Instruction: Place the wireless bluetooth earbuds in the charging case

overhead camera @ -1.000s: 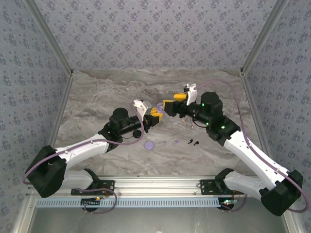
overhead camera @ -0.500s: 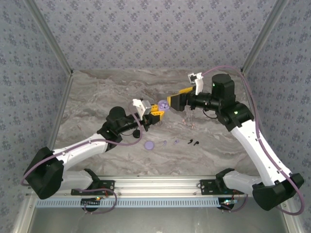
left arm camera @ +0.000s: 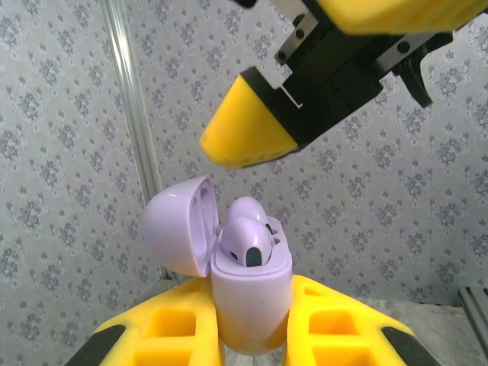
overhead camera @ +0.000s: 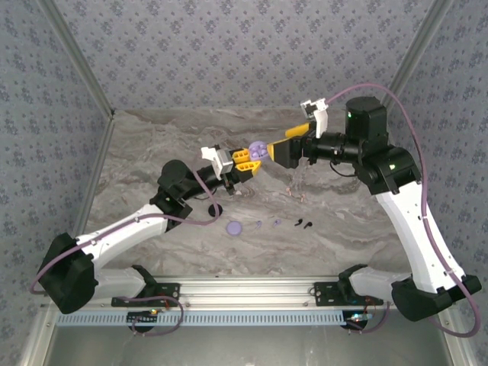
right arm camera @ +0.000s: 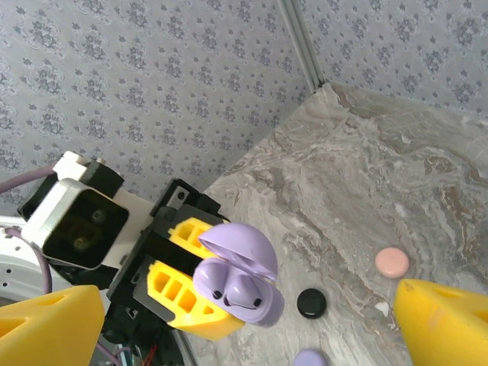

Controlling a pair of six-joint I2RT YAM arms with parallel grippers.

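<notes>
The pale purple charging case (left arm camera: 252, 297) stands upright between the yellow fingers of my left gripper (left arm camera: 252, 324), which is shut on it. Its lid (left arm camera: 179, 232) is swung open to the left. Two purple wireless bluetooth earbuds (left arm camera: 248, 240) sit in its wells. In the top view the case (overhead camera: 257, 151) is held in the air above the table's middle. My right gripper (overhead camera: 280, 145) hangs just right of it, open and holding nothing; one of its fingers (left arm camera: 252, 130) hovers above the case. From the right wrist, the case (right arm camera: 252, 305) lies between my wide-apart fingertips (right arm camera: 53, 320).
On the marble table lie a black earbud pair (overhead camera: 305, 223), small purple pieces (overhead camera: 259, 223), a purple disc (overhead camera: 235, 227), a black disc (overhead camera: 216, 209) and a pink disc (right arm camera: 391, 261). Patterned walls with metal posts enclose the table on three sides.
My right gripper opened wide and drew back up and right, away from the case. The left arm lifted the case higher and a little to the right.
</notes>
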